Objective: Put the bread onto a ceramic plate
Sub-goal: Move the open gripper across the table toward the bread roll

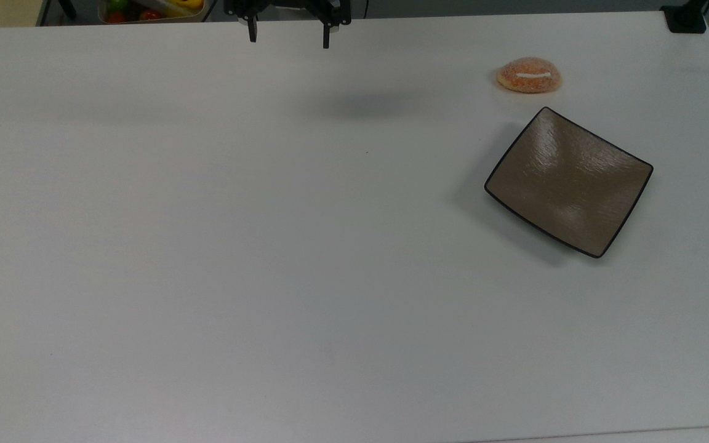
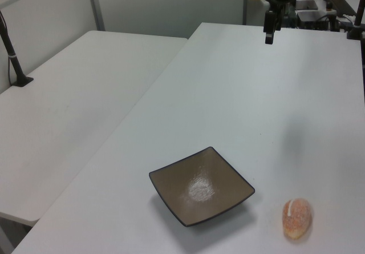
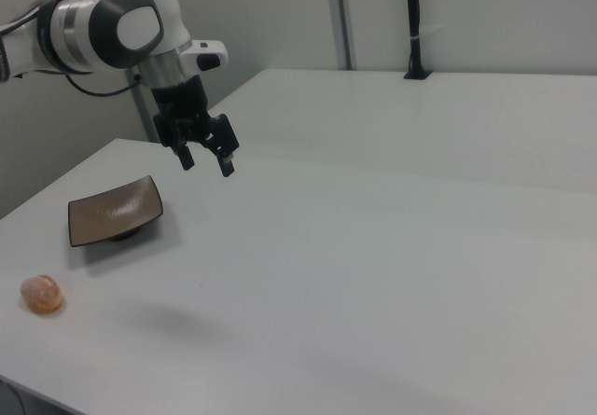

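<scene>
The bread [image 1: 528, 75], a small golden-orange bun with a white stripe, lies on the white table near the top view's upper right; it is also the bread [image 2: 297, 218] in the left view and the bread [image 3: 43, 294] in the right view. Just below it in the top view sits the square brown ceramic plate [image 1: 568, 181], also the ceramic plate [image 2: 201, 185] and the ceramic plate [image 3: 114, 211], with nothing on it. My gripper [image 1: 288, 38] hangs open and empty above the table's far edge, well to the top view's left of the bread; it is also my gripper [image 3: 206, 162].
A bin of colourful fruit-like items [image 1: 151, 8] stands beyond the table's far edge. A black clamp base [image 1: 685, 18] sits at the top view's upper right corner. A second white table [image 2: 74, 100] adjoins on the left view's left.
</scene>
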{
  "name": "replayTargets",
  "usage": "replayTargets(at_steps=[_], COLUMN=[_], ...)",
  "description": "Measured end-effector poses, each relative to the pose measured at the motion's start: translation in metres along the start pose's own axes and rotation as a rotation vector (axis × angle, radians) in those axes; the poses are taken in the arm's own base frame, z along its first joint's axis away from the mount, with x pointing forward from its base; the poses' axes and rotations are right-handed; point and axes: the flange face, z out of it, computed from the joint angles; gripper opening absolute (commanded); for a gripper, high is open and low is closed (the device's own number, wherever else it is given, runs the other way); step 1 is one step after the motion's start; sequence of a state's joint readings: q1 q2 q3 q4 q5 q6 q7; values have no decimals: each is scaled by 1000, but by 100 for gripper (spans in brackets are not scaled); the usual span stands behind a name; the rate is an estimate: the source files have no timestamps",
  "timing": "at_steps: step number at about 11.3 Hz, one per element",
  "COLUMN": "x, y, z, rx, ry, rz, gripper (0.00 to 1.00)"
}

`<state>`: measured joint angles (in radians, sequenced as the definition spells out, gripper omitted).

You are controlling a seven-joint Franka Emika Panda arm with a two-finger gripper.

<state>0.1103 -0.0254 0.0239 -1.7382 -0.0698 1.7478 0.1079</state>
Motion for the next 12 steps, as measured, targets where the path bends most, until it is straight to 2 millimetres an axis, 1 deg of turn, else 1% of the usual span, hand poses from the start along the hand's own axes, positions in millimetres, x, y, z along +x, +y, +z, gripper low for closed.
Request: replayTargets(at_steps=[1,2,4,5,7,9,10,11,12], x=[0,-1,-10,-19,-42,-72,-88,-104,-115], y=[-8,-24,-79,-109,-169,-226,-250,-271,-284], z=[-1,-4,-9,-12,-7,3,9,16,24], rx=[2,5,9,11,17,26,23,18,19], ry=[11,23,38,41,29,1,-11,-25,-44], rz=[-14,-42,-136,-188,-292,-402,-458,-523,-595], gripper=[100,100,100,100,100,100,100,100,100])
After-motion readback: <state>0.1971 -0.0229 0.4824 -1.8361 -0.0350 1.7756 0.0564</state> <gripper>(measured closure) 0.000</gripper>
